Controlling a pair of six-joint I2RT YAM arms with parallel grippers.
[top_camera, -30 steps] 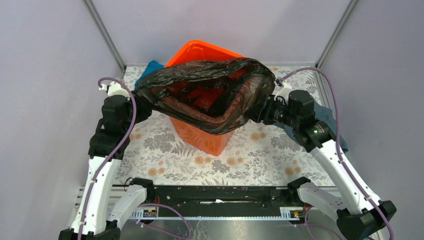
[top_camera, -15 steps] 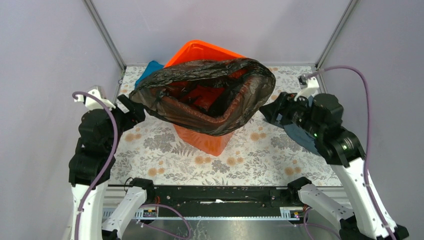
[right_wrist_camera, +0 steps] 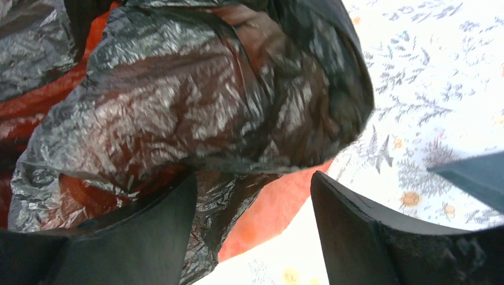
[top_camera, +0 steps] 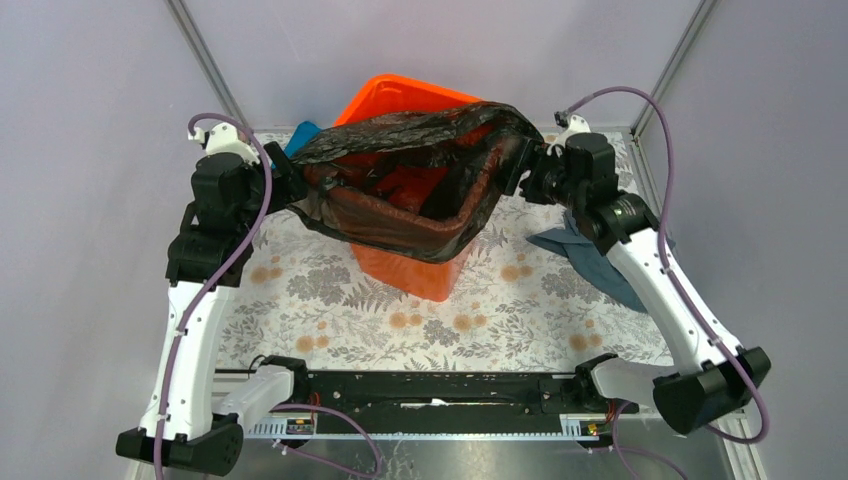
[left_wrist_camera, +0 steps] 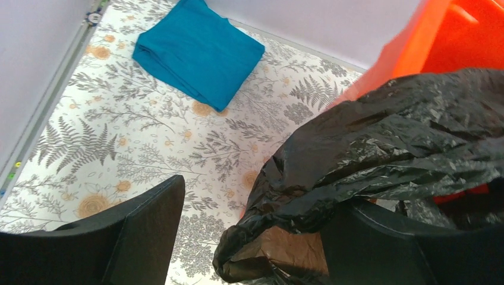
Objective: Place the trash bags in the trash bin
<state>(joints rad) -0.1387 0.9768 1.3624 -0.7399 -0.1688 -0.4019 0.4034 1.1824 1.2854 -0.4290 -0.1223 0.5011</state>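
Both left claw (left_wrist_camera: 254, 199) and right claw (right_wrist_camera: 252, 178) gape beside bag (right_wrist_camera: 196, 101); only left wrist shows teal cloth (left_wrist_camera: 199, 53) whole.

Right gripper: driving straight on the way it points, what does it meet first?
The black trash bag: its crinkled film bulges just past the fingertips of the open right gripper, with the orange bin behind it. Exact gap is hard to judge.

teal cloth (left_wrist_camera: 199, 50) — folded, far-left | grey-blue cloth (top_camera: 577, 252) — right | floral table (top_camera: 330, 300)
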